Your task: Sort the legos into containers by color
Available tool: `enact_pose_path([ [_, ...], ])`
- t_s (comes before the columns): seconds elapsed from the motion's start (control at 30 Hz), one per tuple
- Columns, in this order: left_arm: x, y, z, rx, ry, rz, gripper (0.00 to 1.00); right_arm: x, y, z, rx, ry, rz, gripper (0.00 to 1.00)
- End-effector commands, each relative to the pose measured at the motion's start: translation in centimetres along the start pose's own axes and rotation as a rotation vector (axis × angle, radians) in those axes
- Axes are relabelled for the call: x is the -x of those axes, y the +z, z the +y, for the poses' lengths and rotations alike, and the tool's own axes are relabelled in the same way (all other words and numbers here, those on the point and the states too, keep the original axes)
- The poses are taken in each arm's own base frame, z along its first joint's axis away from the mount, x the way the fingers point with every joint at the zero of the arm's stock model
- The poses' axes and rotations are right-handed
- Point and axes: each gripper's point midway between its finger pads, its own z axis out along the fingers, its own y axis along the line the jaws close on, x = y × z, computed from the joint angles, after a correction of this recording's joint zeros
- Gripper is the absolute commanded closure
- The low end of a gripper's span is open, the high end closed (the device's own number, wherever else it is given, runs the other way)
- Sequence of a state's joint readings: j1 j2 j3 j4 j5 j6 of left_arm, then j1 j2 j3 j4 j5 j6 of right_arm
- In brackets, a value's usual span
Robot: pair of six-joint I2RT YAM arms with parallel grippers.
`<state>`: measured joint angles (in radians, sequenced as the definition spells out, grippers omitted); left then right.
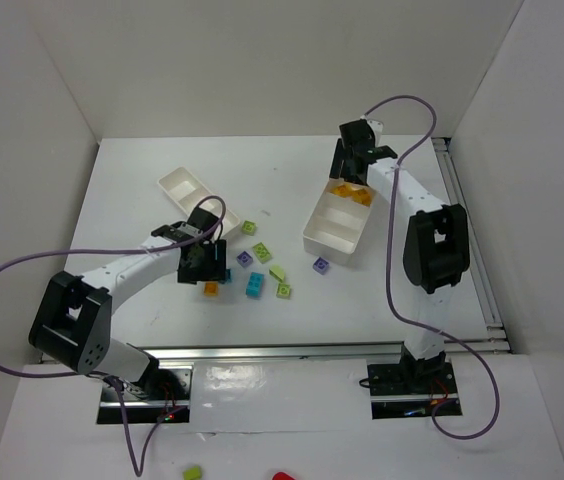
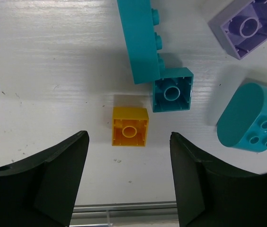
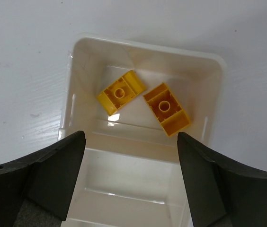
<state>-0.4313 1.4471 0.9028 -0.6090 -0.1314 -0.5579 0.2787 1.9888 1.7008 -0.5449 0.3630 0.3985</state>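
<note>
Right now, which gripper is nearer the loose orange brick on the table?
Left. The left gripper hangs open just above the orange brick; the right gripper is open over the larger tray, well away from it.

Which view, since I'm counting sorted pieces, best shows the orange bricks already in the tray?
The right wrist view: both orange bricks lie clear and close in the tray's end section. The top external view gives only a small orange patch beside the right arm. The left wrist view misses them.

Left arm (image 1: 132,265) and right arm (image 1: 407,190) reach forward, left fingers (image 2: 48,184) and right fingers (image 3: 48,179) spread wide, seemingly empty.
</note>
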Motion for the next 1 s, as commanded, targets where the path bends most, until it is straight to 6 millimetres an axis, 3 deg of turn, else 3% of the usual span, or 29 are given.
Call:
enact_pose_path([
  [0.0, -0.3, 0.4, -0.1, -0.004, -0.011, 0.004, 0.25, 3.9, -3.9, 0.3, 0.036, 0.036, -0.113, 0.15],
  [0.27, -1.3, 1.8, 0.0, 0.015, -0.024, 0.058, 0.33, 3.7, -4.9, -0.4, 0.025, 0.035, -0.112, 0.15],
  [0.37, -1.5, 2.0, 0.0, 0.021, -0.043, 0.067, 0.41, 3.7, -5.1, -0.7, 0.017, 0.035, -0.116, 0.15],
  [0.43, -1.4, 2.1, 0.2, 0.032, -0.043, 0.061, 0.54, 3.7, -5.1, -0.7, 0.017, 0.035, -0.116, 0.15],
  [0.53, -0.6, 0.3, 0.0, 0.031, -0.036, 0.034, 0.68, 3.7, -5.1, -0.7, 0.017, 0.035, -0.116, 0.15],
  [0.6, 0.3, -1.6, 0.0, 0.031, -0.027, 0.016, 0.7, 4.0, -5.5, -0.7, 0.021, 0.039, -0.125, 0.15],
  [0.73, 3.9, -6.4, -1.5, -0.051, -0.019, -0.112, 0.71, 4.5, -5.6, -1.0, 0.018, 0.049, -0.133, 0.15],
  [0.83, 7.7, -10.1, -5.1, -0.216, -0.013, -0.206, 0.71, 4.4, -6.1, -1.7, 0.018, 0.053, -0.128, 0.15],
  [0.97, 12.8, -11.9, -10.4, -0.366, 0.017, -0.309, 0.71, 2.8, -7.5, -3.2, -0.006, 0.092, -0.121, 0.13],
])
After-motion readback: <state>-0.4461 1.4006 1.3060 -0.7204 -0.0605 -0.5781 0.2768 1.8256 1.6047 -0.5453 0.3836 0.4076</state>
